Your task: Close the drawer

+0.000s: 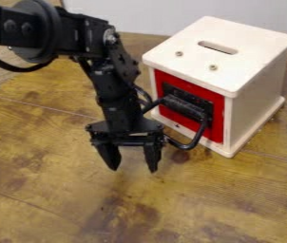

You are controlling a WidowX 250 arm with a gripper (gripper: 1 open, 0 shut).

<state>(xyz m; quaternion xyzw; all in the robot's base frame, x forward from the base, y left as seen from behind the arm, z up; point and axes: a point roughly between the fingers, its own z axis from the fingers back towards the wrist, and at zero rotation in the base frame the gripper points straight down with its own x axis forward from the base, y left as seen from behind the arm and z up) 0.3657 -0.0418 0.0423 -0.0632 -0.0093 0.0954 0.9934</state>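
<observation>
Camera view: black arm enters from the upper left, bends over, and reaches down to the gripper (pixel 132 150) at mid-frame, above the wooden desk (pixel 102 209). Gripper points downward; its two fingers stand apart with a gap between them, so wide rather than narrow. Nothing seen between the fingertips. Whether the tips touch the wood cannot be told from this angle.

White cabinet (pixel 252 81) stands on the desk at the upper right, turned at an angle, its front facing the lower left. Top panel carries a slot (pixel 218 46) and two small round fittings, one near the front edge, the other nearer the left corner. Drawer (pixel 214 135) sits in the cabinet front: red panel, with a large black loop handle (pixel 192 143) projecting outward and down toward the gripper. Handle lies just beside the gripper, on its right in the frame; contact between the two cannot be made out. Arm covers part of the handle side. Drawer interior not visible; red panel appears roughly level with the cabinet front. Pale wall behind the desk.
</observation>
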